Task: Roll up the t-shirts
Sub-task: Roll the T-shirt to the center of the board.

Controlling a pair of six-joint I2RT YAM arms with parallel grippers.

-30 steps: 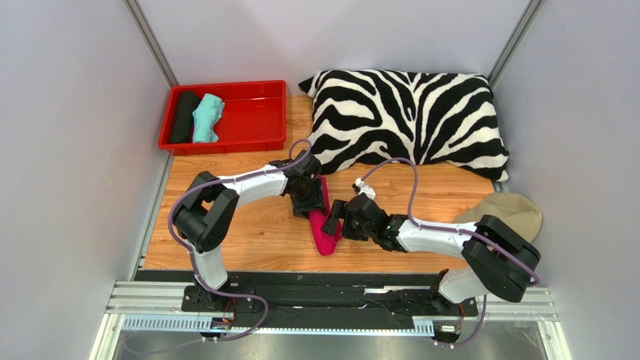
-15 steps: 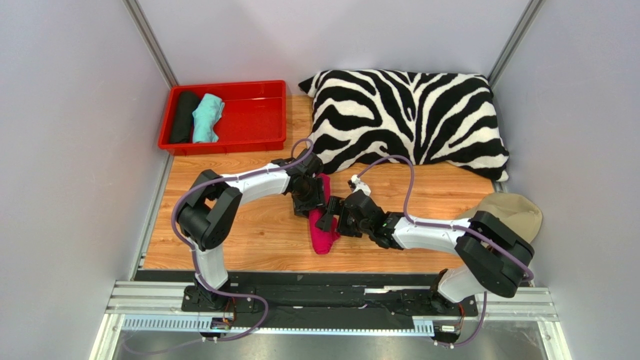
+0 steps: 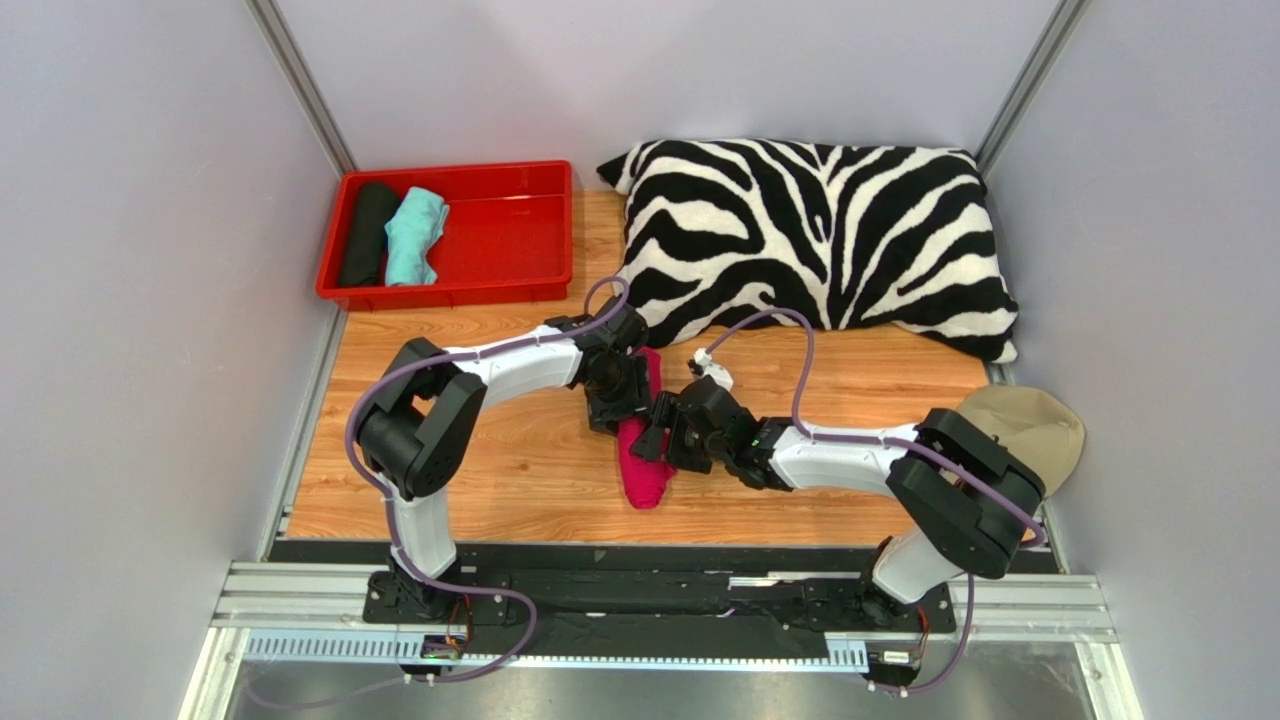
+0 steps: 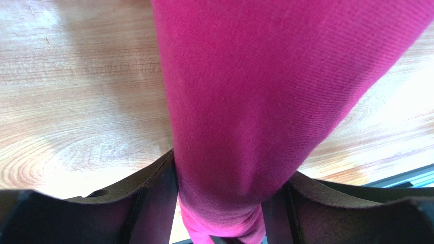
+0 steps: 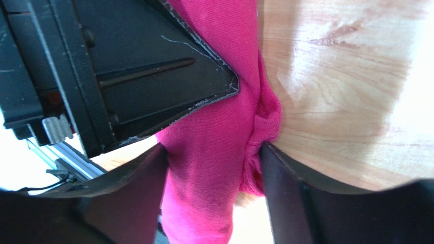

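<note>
The magenta t-shirt (image 3: 646, 480), rolled into a narrow bundle, lies on the wooden tabletop (image 3: 496, 465) between the arms, near the zebra pillow (image 3: 812, 225). The left gripper (image 4: 224, 203) clamps its part nearer the pillow, cloth filling the gap between the fingers. The right gripper (image 5: 211, 168) pinches it just beside, fabric bunched against both fingers

The right gripper (image 3: 658, 437) has been brought leftward onto the pink t-shirt (image 3: 646, 477) and its jaws narrowed around the cloth; the right arm (image 3: 842, 450) has been stretched out further.
</note>
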